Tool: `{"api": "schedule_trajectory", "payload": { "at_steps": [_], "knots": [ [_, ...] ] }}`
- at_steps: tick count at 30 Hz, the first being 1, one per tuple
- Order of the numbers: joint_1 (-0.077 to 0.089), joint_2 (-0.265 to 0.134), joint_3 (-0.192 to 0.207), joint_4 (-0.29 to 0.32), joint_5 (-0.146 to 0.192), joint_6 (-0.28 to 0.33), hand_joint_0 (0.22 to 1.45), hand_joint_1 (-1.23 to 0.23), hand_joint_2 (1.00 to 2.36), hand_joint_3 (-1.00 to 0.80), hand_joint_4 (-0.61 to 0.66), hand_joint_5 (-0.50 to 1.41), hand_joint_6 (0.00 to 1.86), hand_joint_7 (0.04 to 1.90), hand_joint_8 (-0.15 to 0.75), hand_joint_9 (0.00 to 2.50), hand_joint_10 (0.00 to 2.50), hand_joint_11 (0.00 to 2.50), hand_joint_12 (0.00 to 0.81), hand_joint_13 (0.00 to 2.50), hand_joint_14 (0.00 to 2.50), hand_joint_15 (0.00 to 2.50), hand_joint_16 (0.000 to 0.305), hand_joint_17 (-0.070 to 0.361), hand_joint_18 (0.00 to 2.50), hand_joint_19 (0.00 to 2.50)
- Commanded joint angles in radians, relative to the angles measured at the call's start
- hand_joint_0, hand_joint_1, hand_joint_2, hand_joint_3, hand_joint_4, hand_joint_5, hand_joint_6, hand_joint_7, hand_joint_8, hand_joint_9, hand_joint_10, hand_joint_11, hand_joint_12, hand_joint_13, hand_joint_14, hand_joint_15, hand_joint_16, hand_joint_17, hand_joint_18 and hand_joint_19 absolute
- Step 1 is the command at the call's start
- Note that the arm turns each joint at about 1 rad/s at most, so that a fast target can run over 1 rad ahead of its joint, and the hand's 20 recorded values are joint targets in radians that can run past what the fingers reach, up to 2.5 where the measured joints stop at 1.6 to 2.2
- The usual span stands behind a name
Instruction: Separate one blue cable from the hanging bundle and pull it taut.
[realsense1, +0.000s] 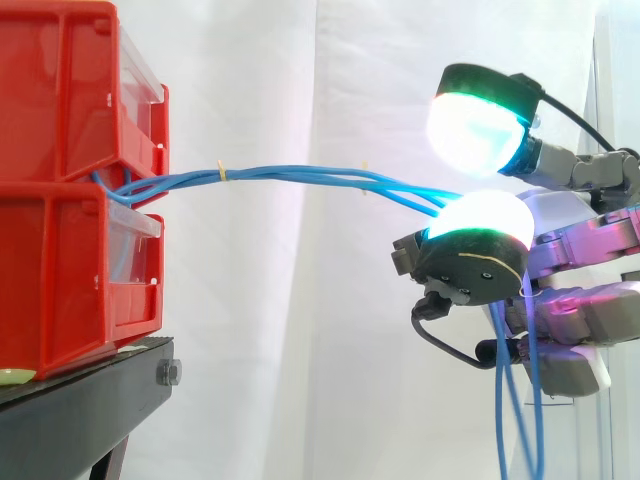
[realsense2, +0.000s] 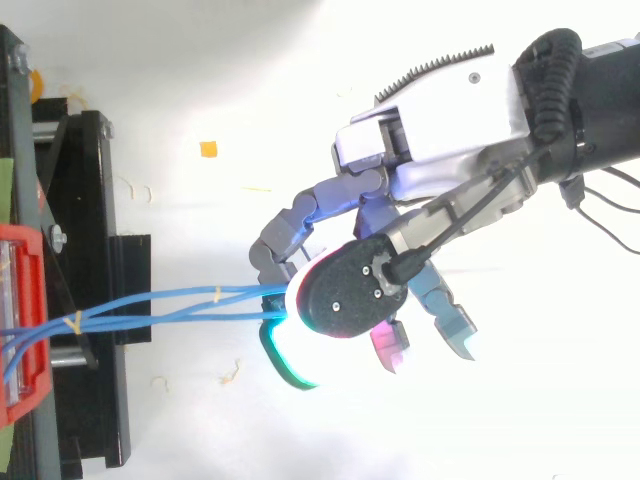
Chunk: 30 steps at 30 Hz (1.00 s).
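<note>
One white curtain: hanging plain behind the whole scene in the side view.
Two red bins: stacked one on the other at the far left, clear front panels facing the arm. From above, just a strip of red at the left edge.
Black stand: right under the lower bin, carrying the stack. From above it reads as dark rails down the left side.
Robot hand: in from the right and well apart from the bins. Its fingers are curled in and closed round the blue strands, and that's several strands in the grip, not a single one. Exactly where the pads meet them is hidden.
Fingertips: one pad glowing white-cyan rides high, clear of the cables. A lower pad glows white, and the strands cross right over its top.
Blue cables: out of the gap between the two bins and almost level across open air to the robot hand. There's only a slight bow, and the strands run close together. Past the robot hand the loose ends drop straight down toward the bottom edge.
Yellow tie: wrapped round the bundle close to the bins.
Second tie: further along the bundle, nearer the robot hand.
Orange scrap: tiny, seen from above, lying well apart from the cables.
</note>
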Motion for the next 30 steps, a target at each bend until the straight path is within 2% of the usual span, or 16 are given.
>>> {"api": "schedule_trajectory", "payload": {
  "at_steps": [1, 2, 3, 4, 6, 8, 11, 15, 19, 22, 24, 27, 30],
  "knots": [
    [-0.001, 0.0, 0.0, 0.0, 0.0, -0.001, 0.47, -0.33, 1.0, -0.48, 0.11, 0.13, 0.5, 1.27, 0.134, 1.83, 0.0, 0.08, 0.292, 1.28, 0.01, 0.34, 0.077, 0.174, 1.01, 0.46],
    [0.001, 0.0, 0.0, 0.0, 0.0, -0.001, 0.47, -0.38, 1.0, -0.46, 0.11, 0.13, 0.5, 1.27, 0.145, 1.78, 0.01, 0.09, 0.297, 1.26, 0.01, 0.34, 0.078, 0.177, 1.0, 0.45],
    [-0.001, 0.0, 0.0, -0.002, 0.0, -0.001, 0.47, -0.49, 1.0, -0.45, 0.12, 0.12, 0.5, 1.27, 0.151, 1.78, 0.01, 0.11, 0.299, 1.25, 0.01, 0.35, 0.079, 0.178, 0.99, 0.46],
    [-0.001, 0.0, 0.0, -0.003, 0.0, -0.001, 0.5, -0.63, 1.01, -0.43, 0.12, 0.12, 0.5, 1.27, 0.151, 1.77, 0.01, 0.13, 0.293, 1.23, 0.01, 0.36, 0.076, 0.172, 0.96, 0.47],
    [-0.001, 0.0, 0.0, -0.008, 0.002, -0.001, 0.57, -0.78, 1.0, -0.43, 0.12, 0.12, 0.5, 1.27, 0.139, 1.79, 0.01, 0.19, 0.271, 1.21, 0.01, 0.38, 0.072, 0.162, 0.91, 0.48],
    [0.001, 0.0, 0.0, -0.008, 0.008, -0.001, 0.61, -0.8, 1.0, -0.45, 0.11, 0.13, 0.5, 1.26, 0.131, 1.8, 0.01, 0.18, 0.262, 1.21, 0.01, 0.39, 0.07, 0.158, 0.89, 0.49],
    [-0.001, 0.0, 0.0, -0.008, 0.008, -0.001, 0.69, -0.81, 1.01, -0.43, 0.12, 0.13, 0.5, 1.26, 0.112, 1.83, 0.01, 0.21, 0.253, 1.23, 0.01, 0.39, 0.066, 0.149, 0.87, 0.49],
    [0.001, 0.0, 0.0, -0.008, 0.008, -0.001, 0.72, -0.8, 1.01, -0.38, 0.14, 0.13, 0.5, 1.27, 0.106, 1.84, 0.01, 0.23, 0.255, 1.23, 0.02, 0.4, 0.065, 0.147, 0.86, 0.48],
    [0.003, 0.0, 0.0, -0.008, 0.008, -0.003, 0.7, -0.8, 1.01, -0.41, 0.13, 0.14, 0.5, 1.26, 0.101, 1.86, 0.01, 0.21, 0.242, 1.24, 0.02, 0.4, 0.065, 0.146, 0.86, 0.48],
    [0.003, 0.0, 0.0, -0.01, 0.008, -0.003, 0.57, -0.7, 1.0, -0.5, 0.11, 0.14, 0.5, 1.27, 0.105, 1.89, 0.01, 0.19, 0.246, 1.26, 0.02, 0.39, 0.067, 0.15, 0.89, 0.48],
    [0.004, 0.0, 0.0, -0.008, 0.008, -0.003, 0.54, -0.67, 1.0, -0.5, 0.11, 0.14, 0.5, 1.27, 0.102, 1.89, 0.01, 0.17, 0.248, 1.27, 0.01, 0.38, 0.068, 0.153, 0.91, 0.47],
    [0.004, 0.0, 0.0, -0.008, 0.009, -0.003, 0.55, -0.66, 1.0, -0.5, 0.1, 0.14, 0.5, 1.27, 0.107, 1.9, 0.01, 0.17, 0.249, 1.28, 0.01, 0.39, 0.068, 0.152, 0.91, 0.47],
    [0.004, 0.0, 0.0, -0.008, 0.008, -0.003, 0.64, -0.72, 1.0, -0.5, 0.07, 0.14, 0.5, 1.27, 0.099, 1.88, 0.01, 0.18, 0.244, 1.26, 0.01, 0.4, 0.065, 0.145, 0.88, 0.49]
  ]
}}
